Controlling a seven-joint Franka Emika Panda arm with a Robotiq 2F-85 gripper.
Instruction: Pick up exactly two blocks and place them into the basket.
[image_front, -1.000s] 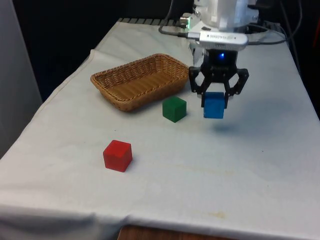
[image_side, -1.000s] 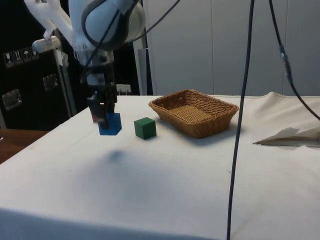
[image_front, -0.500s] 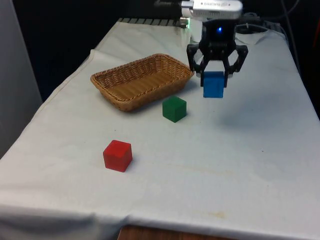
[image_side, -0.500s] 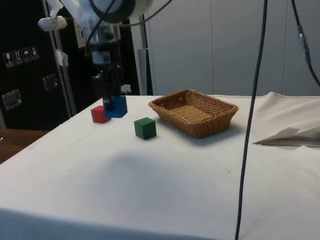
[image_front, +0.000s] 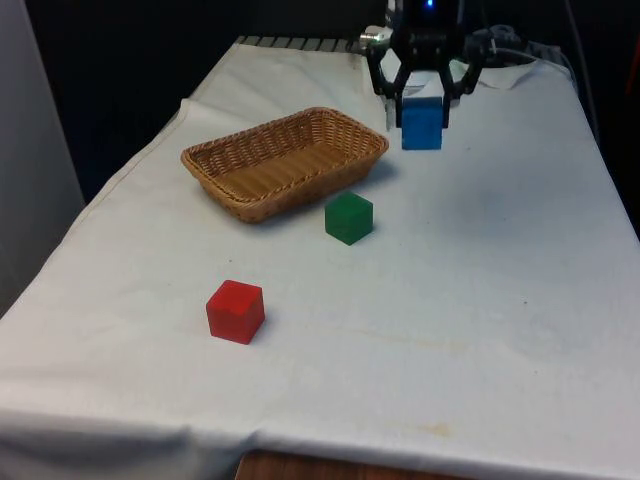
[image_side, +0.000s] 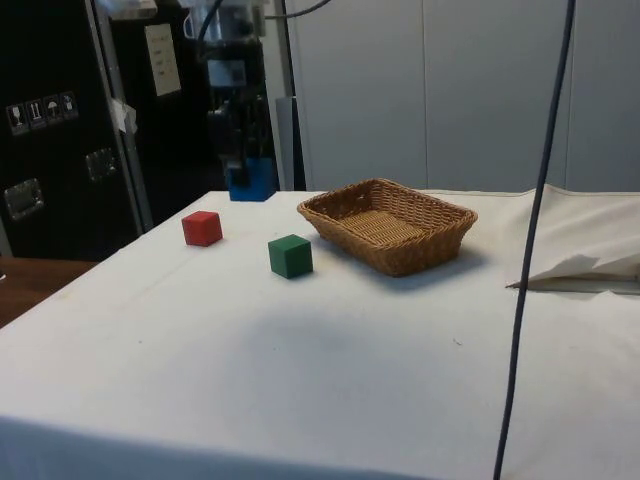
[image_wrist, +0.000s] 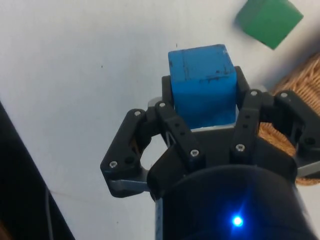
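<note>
The blue cube block (image_front: 421, 126) is clamped between the fingers of the black two-finger gripper (image_front: 422, 97), high above the white cloth (image_front: 480, 300), just off the front view's right end of the oblong woven wicker basket (image_front: 284, 162). Its faces hang nearly square. The green cube block (image_front: 348, 218) and red cube block (image_front: 235, 311) lie apart on open cloth.

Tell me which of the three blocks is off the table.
The blue block, held in the claw above the cloth. The green block and red block rest on the table.
</note>
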